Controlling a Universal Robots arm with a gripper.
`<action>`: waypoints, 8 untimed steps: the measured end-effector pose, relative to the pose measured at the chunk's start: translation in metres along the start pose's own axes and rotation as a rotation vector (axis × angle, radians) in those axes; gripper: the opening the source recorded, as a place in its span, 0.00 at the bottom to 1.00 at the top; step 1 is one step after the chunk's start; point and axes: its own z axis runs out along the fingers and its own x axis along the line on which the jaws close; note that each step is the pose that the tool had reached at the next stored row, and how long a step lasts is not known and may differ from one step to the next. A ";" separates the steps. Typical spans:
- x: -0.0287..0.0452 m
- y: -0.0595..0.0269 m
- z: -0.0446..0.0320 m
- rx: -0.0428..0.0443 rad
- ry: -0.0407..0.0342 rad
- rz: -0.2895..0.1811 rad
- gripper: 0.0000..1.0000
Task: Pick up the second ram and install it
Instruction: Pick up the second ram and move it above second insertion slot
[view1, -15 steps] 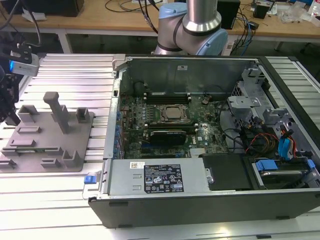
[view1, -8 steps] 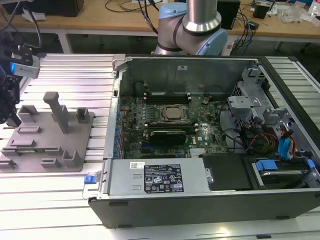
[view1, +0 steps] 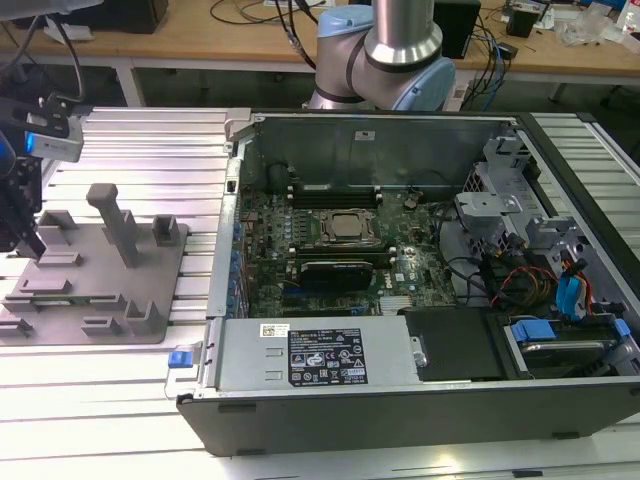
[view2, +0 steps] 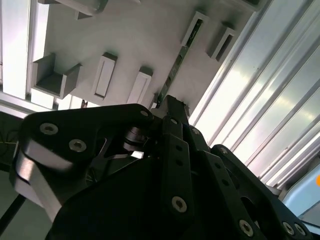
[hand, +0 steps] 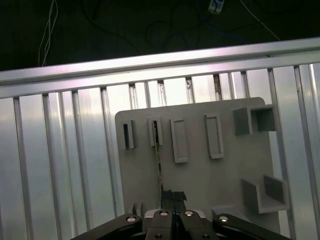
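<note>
The second ram stands on edge in a slot of the grey fixture plate; gripper sits at ram's end, not clamped. Rec: center on board, lift straight, no twist.

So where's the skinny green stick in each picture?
Exterior view: too small to make out; look on the grey fixture plate at the exterior view's left.
First wrist view: the second ram is a thin line from a slot toward the gripper.
Second wrist view: edge-on, just ahead of the gripper.
Shared landmark: the grey fixture plate.
</note>
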 end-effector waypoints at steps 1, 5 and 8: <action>0.0000 0.0000 0.0008 0.0001 0.0000 -0.002 0.08; 0.0001 0.0001 0.0033 -0.0001 0.0003 -0.009 0.08; 0.0003 0.0003 0.0101 -0.0007 0.0016 -0.035 0.08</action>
